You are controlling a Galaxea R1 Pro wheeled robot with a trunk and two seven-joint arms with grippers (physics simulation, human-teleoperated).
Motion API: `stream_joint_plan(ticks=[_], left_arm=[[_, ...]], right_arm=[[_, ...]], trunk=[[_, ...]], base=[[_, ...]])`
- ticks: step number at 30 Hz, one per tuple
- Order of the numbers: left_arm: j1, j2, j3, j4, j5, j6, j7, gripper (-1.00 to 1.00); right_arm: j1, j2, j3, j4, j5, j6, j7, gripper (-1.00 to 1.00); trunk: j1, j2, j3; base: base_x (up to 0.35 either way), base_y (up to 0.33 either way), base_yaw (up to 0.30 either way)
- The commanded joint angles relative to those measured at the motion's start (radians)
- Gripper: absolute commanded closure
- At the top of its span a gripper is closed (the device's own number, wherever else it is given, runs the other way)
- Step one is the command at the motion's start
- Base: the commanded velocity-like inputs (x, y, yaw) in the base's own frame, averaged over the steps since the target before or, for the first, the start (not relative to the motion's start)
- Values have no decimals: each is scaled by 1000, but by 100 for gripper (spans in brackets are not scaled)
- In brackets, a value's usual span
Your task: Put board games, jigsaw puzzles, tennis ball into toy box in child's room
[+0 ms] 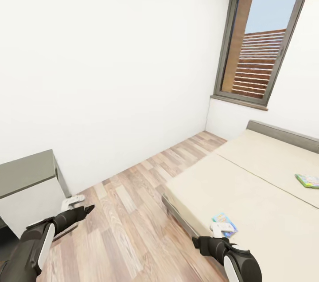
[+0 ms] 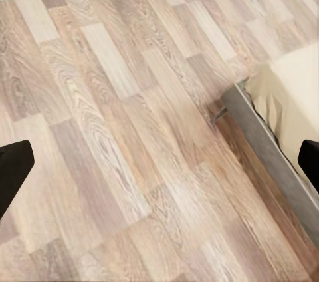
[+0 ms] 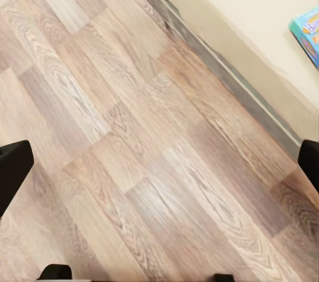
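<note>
Evidently we have barely begun: both board games (image 1: 224, 223) (image 1: 308, 180) lie on the bed (image 1: 266, 193), our left gripper (image 2: 159, 162) and right gripper (image 3: 159, 162) spread wide and empty.

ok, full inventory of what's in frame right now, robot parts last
board games: 2, one blue near the bed's front edge, one green-edged farther right, both flat on the mattress
bed: 1, beige cover, grey frame and headboard, at right
side unit: 1, dark grey top, white panel, at left
window: 1, grey frame, far right wall
floor: light wood planks
walls: white
left gripper: 1, black, open, over floor
right gripper: 1, open, beside the bed's edge
</note>
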Motion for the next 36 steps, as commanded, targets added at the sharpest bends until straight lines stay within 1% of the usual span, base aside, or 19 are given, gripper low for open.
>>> stream_joint_plan(ticks=[1, 14, 21, 27, 36], left_arm=[[-1, 0, 2, -1, 1, 7, -4, -100], [-1, 0, 2, -1, 1, 7, -5, -100], [-2, 0, 2, -1, 1, 7, -5, -100], [-2, 0, 2, 0, 1, 7, -6, -100], [-2, 1, 1, -1, 0, 7, -6, -100]], right_arm=[[-1, 0, 0, -1, -8, 4, -5, -100], [-1, 0, 0, -1, -9, 4, -5, -100], [-1, 0, 0, 1, -10, 4, -5, -100], [-1, 0, 0, 2, -10, 4, -5, -100], [-1, 1, 0, 2, -10, 4, -5, -100]], trunk=[[1, -2, -2], [1, -2, -2], [1, -2, -2], [1, -2, -2], [1, -2, -2]], base=[[254, 150, -24], [293, 102, -22], [152, 18, -237], [87, 142, -276], [21, 33, -279]])
